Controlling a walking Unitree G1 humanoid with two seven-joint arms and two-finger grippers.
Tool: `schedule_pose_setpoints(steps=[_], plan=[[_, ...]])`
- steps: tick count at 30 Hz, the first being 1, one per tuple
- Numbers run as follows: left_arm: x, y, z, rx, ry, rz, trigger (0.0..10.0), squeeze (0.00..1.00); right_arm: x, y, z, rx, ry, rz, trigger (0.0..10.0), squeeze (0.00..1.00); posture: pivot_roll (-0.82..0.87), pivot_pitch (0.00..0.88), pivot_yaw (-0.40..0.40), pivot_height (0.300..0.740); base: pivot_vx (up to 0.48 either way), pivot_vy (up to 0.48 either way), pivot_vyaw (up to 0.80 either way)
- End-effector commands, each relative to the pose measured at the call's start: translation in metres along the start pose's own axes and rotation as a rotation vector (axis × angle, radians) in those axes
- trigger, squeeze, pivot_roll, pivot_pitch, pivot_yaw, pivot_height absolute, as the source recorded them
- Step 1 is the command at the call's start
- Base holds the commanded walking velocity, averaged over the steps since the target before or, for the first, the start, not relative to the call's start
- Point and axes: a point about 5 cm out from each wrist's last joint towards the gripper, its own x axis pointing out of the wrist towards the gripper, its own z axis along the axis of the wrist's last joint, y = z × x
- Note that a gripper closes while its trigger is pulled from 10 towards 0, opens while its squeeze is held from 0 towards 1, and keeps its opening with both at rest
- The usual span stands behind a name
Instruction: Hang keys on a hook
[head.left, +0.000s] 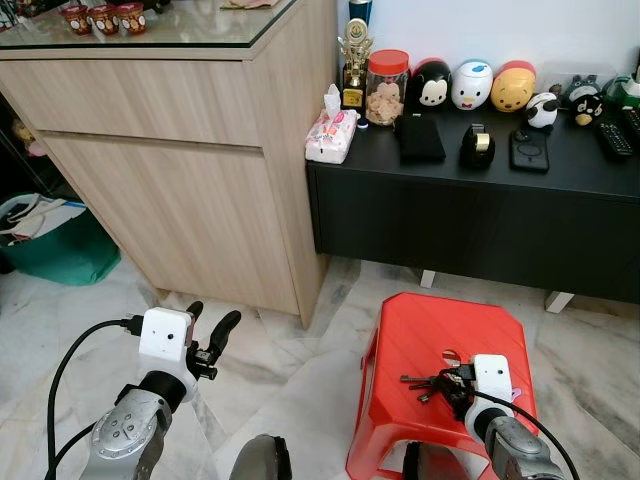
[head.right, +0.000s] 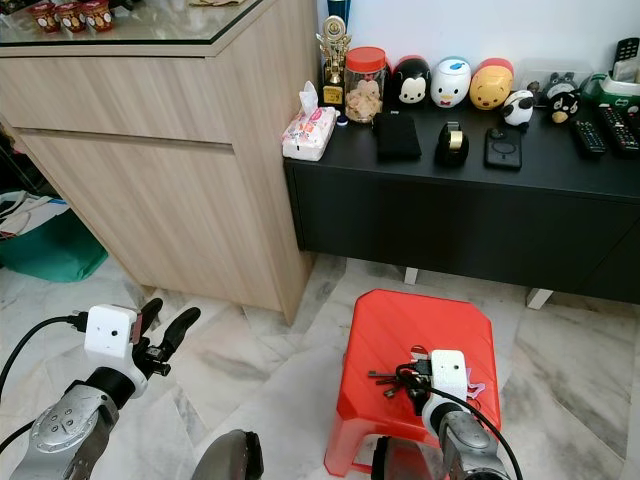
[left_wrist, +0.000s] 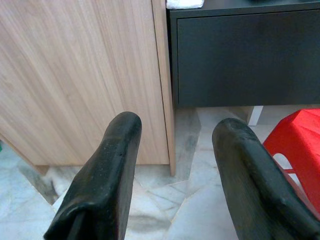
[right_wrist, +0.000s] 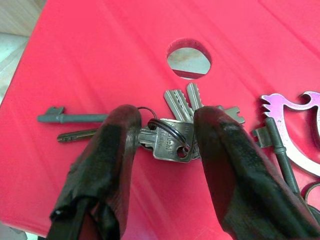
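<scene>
Marble floor (head.left: 60, 330) spreads out at the left, where the left gripper (head.left: 210, 332) hovers idle near the wooden cabinet (head.left: 170, 190), its fingers spread apart and holding nothing. Behind that cabinet's left edge sits a green bag (head.left: 60, 250).

Farther right, the red stool (head.left: 420, 340) carries the keys (right_wrist: 170, 137), lying flat near its round hole (right_wrist: 189, 57). The right gripper (right_wrist: 165, 145) is low over them, fingers parted with the key ring between the tips, and not yet pinched as far as I can judge.

To do this grasp well, the fingers should close on the ring and the flat key heads together, pressing down lightly so the bunch cannot slide on the smooth plastic. The long dark key (right_wrist: 75, 118) and the pink opener (right_wrist: 295, 130) trail outward and may swing once lifted.

Beyond the stool stands the black tabletop (head.left: 560, 165), crowded with a tissue pack (head.left: 331, 135), a jar (head.left: 387, 88) and toy figures (head.left: 470, 84). I can make out no hook.
</scene>
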Motion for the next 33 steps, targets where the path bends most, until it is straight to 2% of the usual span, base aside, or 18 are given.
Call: schedule_pose_setpoints(steps=[1, 2, 4, 14, 15, 16, 17, 18, 29, 33], plan=[[-0.002, -0.001, 0.002, 0.02, 0.007, -0.011, 10.0, 0.0, -0.001, 0.001, -0.006, -0.001, 0.027, 0.002, 3.6, 0.0, 0.12, 0.092, 0.056, 0.626, 0.0, 0.0, 0.0], [-0.002, -0.001, 0.002, 0.02, 0.008, -0.011, 10.0, 0.0, -0.001, 0.001, -0.006, -0.001, 0.028, 0.002, 3.6, 0.0, 0.12, 0.092, 0.056, 0.626, 0.0, 0.0, 0.0], [-0.002, -0.001, 0.002, 0.019, 0.01, -0.012, 10.0, 0.0, -0.001, 0.002, -0.006, -0.004, 0.033, 0.003, 4.2, 0.0, 0.12, 0.091, 0.055, 0.626, 0.0, 0.0, 0.0], [0.003, -0.001, 0.002, 0.016, 0.01, -0.014, 10.0, 0.0, 0.001, 0.004, -0.005, 0.0, 0.037, 0.008, 4.7, 0.0, 0.12, 0.078, 0.052, 0.626, 0.0, 0.0, 0.0], [0.003, -0.001, 0.001, 0.018, 0.012, -0.014, 10.0, 0.0, 0.001, 0.005, -0.005, 0.002, 0.039, 0.011, 4.2, 0.0, 0.12, 0.072, 0.052, 0.626, 0.0, 0.0, 0.0], [0.003, -0.001, 0.001, 0.018, 0.012, -0.014, 10.0, 0.0, 0.001, 0.005, -0.005, 0.002, 0.039, 0.011, 4.2, 0.0, 0.12, 0.072, 0.052, 0.626, 0.0, 0.0, 0.0], [0.004, -0.001, 0.001, 0.019, 0.013, -0.014, 10.0, 0.0, 0.001, 0.006, -0.005, 0.007, 0.04, 0.016, 2.9, 0.0, 0.12, 0.071, 0.051, 0.626, 0.0, 0.0, 0.0], [0.004, -0.001, 0.001, 0.019, 0.014, -0.014, 10.0, 0.0, 0.001, 0.007, -0.005, 0.013, 0.037, 0.024, 0.0, 0.0, 0.12, 0.069, 0.05, 0.626, 0.0, 0.0, 0.0], [0.011, 0.002, -0.001, 0.027, 0.01, -0.005, 10.0, 0.0, 0.004, 0.008, 0.007, 0.039, -0.013, 0.016, 0.0, 0.0, 0.12, 0.023, 0.037, 0.626, 0.0, 0.0, 0.0], [0.018, 0.005, -0.004, 0.032, 0.005, 0.019, 10.0, 0.0, 0.009, 0.011, 0.029, 0.08, -0.13, -0.003, 0.0, 0.0, 0.12, 0.0, 0.02, 0.626, 0.0, 0.0, 0.0]])
